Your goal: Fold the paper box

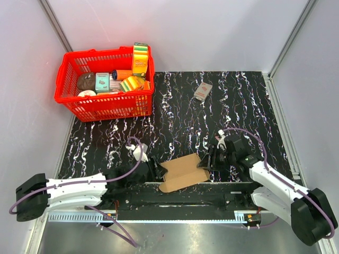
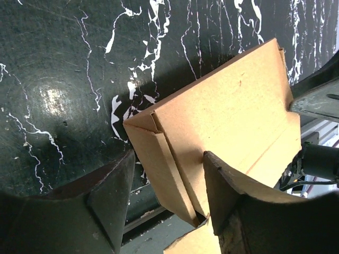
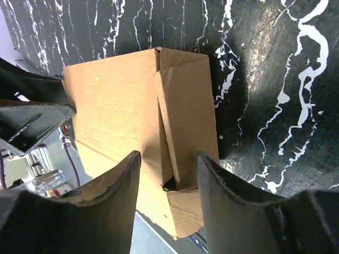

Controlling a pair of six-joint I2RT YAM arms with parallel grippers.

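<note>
The paper box [image 1: 183,172] is brown cardboard lying mostly flat at the near edge of the black marbled mat, its front part hanging over that edge. My left gripper [image 1: 157,169] is at its left end. In the left wrist view the jaws [image 2: 169,156] straddle the box's raised side flap [image 2: 159,164]; one finger [image 2: 228,190] touches the cardboard and the other [image 2: 108,196] stands off it. My right gripper [image 1: 208,160] is at the right end. In the right wrist view its jaws [image 3: 168,154] stand either side of the folded-up flap [image 3: 185,116], with a gap showing only on the left side.
A red basket [image 1: 108,108] full of packets and sponges stands at the back left. A small grey-and-red packet [image 1: 202,91] lies at the back centre. The metal rail [image 1: 180,200] with the arm bases runs just below the box.
</note>
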